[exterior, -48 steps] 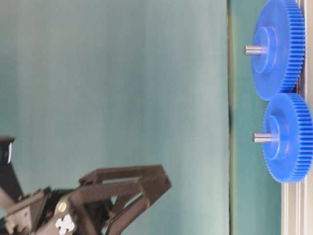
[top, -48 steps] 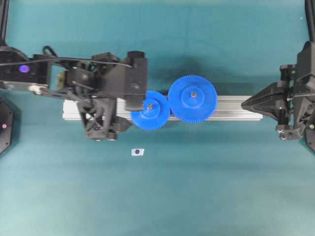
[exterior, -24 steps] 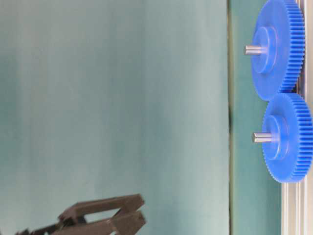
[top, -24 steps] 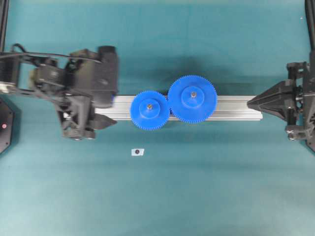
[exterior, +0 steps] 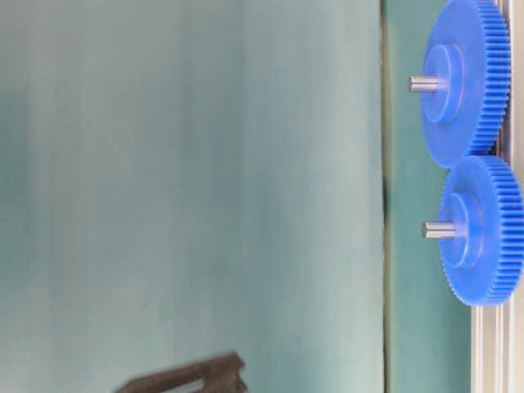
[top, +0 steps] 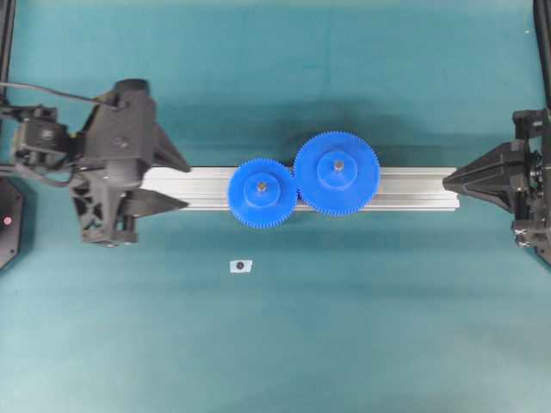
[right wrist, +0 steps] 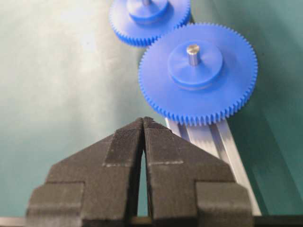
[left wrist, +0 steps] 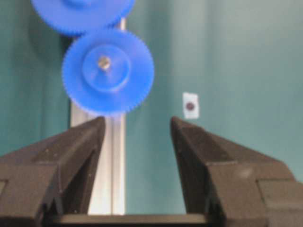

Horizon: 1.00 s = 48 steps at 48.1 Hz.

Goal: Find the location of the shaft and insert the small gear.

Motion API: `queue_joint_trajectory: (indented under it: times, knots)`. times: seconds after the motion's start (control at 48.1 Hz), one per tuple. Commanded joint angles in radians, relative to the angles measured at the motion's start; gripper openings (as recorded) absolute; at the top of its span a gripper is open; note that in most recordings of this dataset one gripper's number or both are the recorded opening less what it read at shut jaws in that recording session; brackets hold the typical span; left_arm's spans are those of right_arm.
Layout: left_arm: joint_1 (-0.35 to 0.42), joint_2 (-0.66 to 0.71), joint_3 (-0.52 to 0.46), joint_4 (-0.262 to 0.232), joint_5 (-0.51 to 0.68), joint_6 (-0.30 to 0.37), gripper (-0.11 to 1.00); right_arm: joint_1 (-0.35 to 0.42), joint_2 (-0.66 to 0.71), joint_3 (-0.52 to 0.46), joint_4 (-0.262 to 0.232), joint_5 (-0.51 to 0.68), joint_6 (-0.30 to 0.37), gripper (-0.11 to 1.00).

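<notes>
The small gear [top: 262,193] sits flat on the silver rail [top: 405,189] with the grey shaft [top: 261,185] poking up through its hub, its teeth meshing with the larger blue gear [top: 337,172]. The table-level view shows the small gear [exterior: 483,237] with the shaft [exterior: 438,230] sticking out of it. My left gripper [top: 187,183] is open and empty over the rail's left end, well to the left of the gear. In the left wrist view the small gear [left wrist: 108,71] lies ahead of the left gripper [left wrist: 137,124]. My right gripper [right wrist: 143,120] is shut, empty, near the rail's right end.
A tiny white tag with a black dot [top: 240,266] lies on the teal mat in front of the rail. The larger gear [right wrist: 199,73] has its own pin through its hub. One black finger [exterior: 205,378] shows at the bottom of the table-level view.
My left gripper has pulled back to the left, away from the small gear, and its jaws have narrowed somewhat. The right gripper has drawn back slightly to the right. Both gears stay put.
</notes>
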Motion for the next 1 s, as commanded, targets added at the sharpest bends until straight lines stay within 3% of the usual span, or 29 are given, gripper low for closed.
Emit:
queue_joint_trajectory:
  times: [0.0,0.27,0.978]
  knots:
    - [-0.003,-0.041,0.005,0.003,-0.018,-0.005,0.54,0.002,0.002,-0.011,-0.003,-0.005,0.0,0.06]
    - [-0.003,-0.129,0.075,0.003,-0.097,-0.06,0.54,0.002,-0.008,-0.009,-0.011,-0.018,-0.003,0.06]
    - [-0.003,-0.164,0.132,0.003,-0.17,-0.061,0.54,-0.006,-0.04,0.005,-0.011,-0.054,-0.002,0.06]
